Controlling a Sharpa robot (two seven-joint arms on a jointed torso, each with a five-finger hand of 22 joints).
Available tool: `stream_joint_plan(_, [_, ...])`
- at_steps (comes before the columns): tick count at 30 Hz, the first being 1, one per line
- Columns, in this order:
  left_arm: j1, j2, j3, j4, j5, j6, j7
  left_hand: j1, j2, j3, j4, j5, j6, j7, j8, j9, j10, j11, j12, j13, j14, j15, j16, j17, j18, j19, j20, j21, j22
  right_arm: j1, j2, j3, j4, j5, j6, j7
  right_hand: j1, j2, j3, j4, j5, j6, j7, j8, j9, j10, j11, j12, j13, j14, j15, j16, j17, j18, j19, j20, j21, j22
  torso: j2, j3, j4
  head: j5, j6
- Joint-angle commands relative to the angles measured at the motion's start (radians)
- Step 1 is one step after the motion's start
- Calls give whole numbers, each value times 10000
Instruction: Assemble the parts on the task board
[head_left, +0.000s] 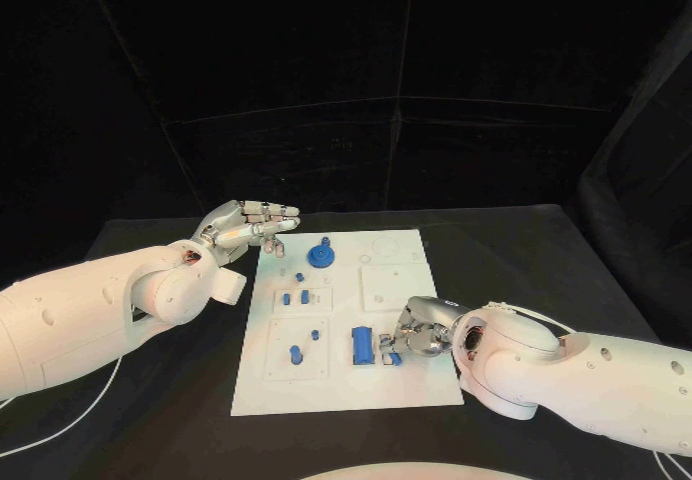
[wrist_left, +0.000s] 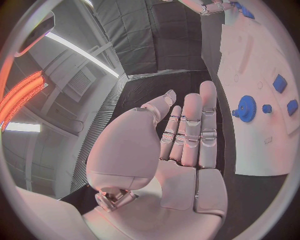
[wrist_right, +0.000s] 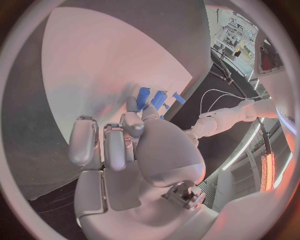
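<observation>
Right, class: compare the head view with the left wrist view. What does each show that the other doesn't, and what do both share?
Only the head view shows the whole right robot hand low over the near part of the task board, beside a long blue block; whether it holds anything I cannot tell. Only the left wrist view shows the left robot hand from the palm side, open and holding nothing. Both show the board and the blue gear on it.

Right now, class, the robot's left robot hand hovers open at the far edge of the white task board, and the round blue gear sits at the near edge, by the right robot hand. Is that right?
Not quite. The head view shows the round blue gear at the white task board's far end, close to the open left robot hand, not by the right robot hand. The rest stands.
</observation>
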Motion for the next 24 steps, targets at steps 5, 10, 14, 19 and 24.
stream_joint_plan(5, [14,0,8,24,27,112,22,34,55,-23,-44,59,17,54,46,2,-53,4,41,-15,-56,15,-14,-9,145,-63,38,-44,-15,2,38,-3,9,26,-104,-9,-400,66,-41,320,173,160,1,-5,35,143,-5,204,176,646,-93,104,340,-137,118,-11,84,99,-6,1,3,-14,-13])
stream_joint_plan(10, [14,-2,8,27,27,113,20,34,55,-23,-44,59,17,54,46,2,-53,4,41,-15,-56,15,-14,-9,145,-63,38,-44,-15,2,58,-3,-24,78,-46,-10,-595,11,-130,515,600,203,-13,-9,59,190,-16,262,259,648,-103,115,361,-140,128,-20,96,121,-16,-3,0,-12,-19])
stream_joint_plan(14, [14,-4,8,29,27,112,17,34,55,-23,-44,59,17,54,46,2,-53,4,41,-15,-56,15,-14,-9,145,-63,38,-44,-15,2,70,-3,-49,91,-32,-18,-667,-19,-185,589,705,211,-7,-15,67,193,-12,254,271,648,-103,116,365,-140,127,-22,95,122,-7,-1,1,-23,-15])
stream_joint_plan(19, [14,-5,8,29,27,111,13,35,56,-23,-45,59,17,54,46,2,-56,4,42,-16,-57,15,-14,-10,145,-64,38,-45,-15,2,89,-3,-81,78,-36,-26,-948,-155,-420,746,609,228,12,-24,84,191,5,216,280,642,-89,100,347,-141,125,-13,96,128,3,-5,11,-40,-4])
stream_joint_plan(24, [15,-5,8,29,27,110,8,45,67,-23,-53,62,18,55,51,2,-82,6,54,-17,-68,17,-11,-22,145,-70,39,-49,-19,2,66,-3,-66,44,-68,-26,-1276,-221,-688,758,36,231,19,-39,108,181,15,157,283,633,-79,68,311,-137,112,-1,85,116,3,-3,11,-40,-2])
